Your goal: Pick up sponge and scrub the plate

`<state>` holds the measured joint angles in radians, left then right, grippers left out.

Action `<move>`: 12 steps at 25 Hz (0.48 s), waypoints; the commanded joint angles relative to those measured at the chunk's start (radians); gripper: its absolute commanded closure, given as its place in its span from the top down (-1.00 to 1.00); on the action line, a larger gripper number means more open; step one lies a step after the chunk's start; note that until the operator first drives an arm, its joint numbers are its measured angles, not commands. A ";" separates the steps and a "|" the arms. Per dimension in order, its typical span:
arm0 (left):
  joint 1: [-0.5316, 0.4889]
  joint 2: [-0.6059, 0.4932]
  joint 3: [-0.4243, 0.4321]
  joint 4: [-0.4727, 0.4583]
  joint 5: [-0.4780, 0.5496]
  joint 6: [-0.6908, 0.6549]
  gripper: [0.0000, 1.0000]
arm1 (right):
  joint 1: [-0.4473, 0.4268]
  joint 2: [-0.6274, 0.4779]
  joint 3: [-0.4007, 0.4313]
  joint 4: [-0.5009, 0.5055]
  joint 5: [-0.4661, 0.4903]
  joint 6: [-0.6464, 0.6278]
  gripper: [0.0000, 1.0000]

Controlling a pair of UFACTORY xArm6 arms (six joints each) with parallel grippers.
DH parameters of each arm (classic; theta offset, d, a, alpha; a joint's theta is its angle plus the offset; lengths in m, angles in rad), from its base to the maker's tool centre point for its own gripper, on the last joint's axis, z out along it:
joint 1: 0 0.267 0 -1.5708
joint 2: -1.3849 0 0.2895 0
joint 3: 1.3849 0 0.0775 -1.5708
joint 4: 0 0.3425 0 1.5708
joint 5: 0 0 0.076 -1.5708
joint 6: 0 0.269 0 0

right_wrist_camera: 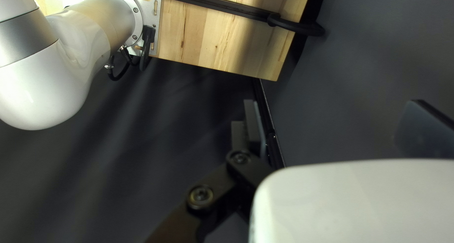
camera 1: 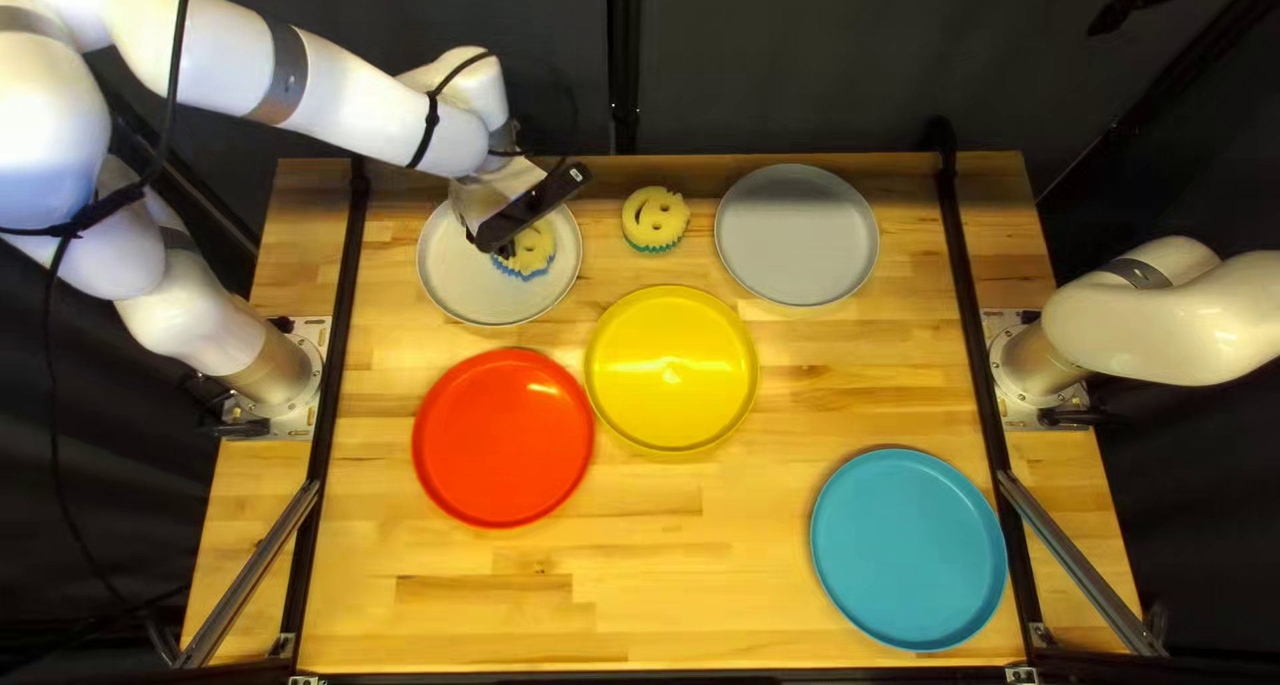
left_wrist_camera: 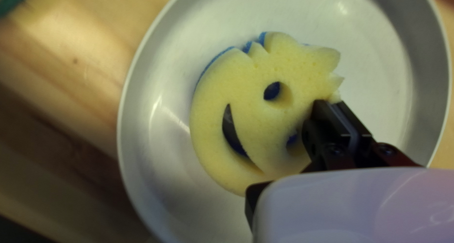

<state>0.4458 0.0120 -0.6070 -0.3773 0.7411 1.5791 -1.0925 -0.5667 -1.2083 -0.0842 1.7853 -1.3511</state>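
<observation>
At the upper left of the top left view, my left gripper (camera 1: 500,239) reaches down over a pale plate (camera 1: 460,285) and a yellow smiley sponge (camera 1: 534,248) with a blue underside. In the left wrist view, my left gripper (left_wrist_camera: 333,103) has its fingers close together, pinching the edge of the sponge (left_wrist_camera: 246,87) beside one eye hole. Around the sponge lies the bare plate (left_wrist_camera: 163,143). My right gripper (camera 1: 1120,12) hangs at the top right edge of the top left view; in the right wrist view this gripper (right_wrist_camera: 338,129) is open, nothing between its fingers.
A second smiley sponge (camera 1: 655,219), with green below, lies right of the pale plate. Also on the table are plates: grey (camera 1: 798,235), yellow (camera 1: 671,369), red (camera 1: 503,437) and blue (camera 1: 908,548). Black rails (camera 1: 974,299) run along both sides.
</observation>
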 commanded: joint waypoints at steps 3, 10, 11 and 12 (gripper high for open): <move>0.055 -0.016 -0.005 0.034 0.030 0.016 -1.00 | 0.000 0.000 0.000 0.000 0.000 0.000 1.00; 0.147 -0.018 -0.051 0.039 0.082 0.084 -1.00 | 0.000 0.000 0.000 0.000 0.000 0.000 1.00; 0.148 -0.022 -0.056 0.027 0.087 0.098 -1.00 | 0.000 0.000 0.000 0.000 0.000 0.000 1.00; 0.141 -0.029 -0.061 0.008 0.093 0.118 -1.00 | 0.000 0.000 0.000 0.000 0.000 0.000 1.00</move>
<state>0.5886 -0.0039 -0.6527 -0.3359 0.8181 1.6582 -1.0925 -0.5667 -1.2083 -0.0842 1.7853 -1.3511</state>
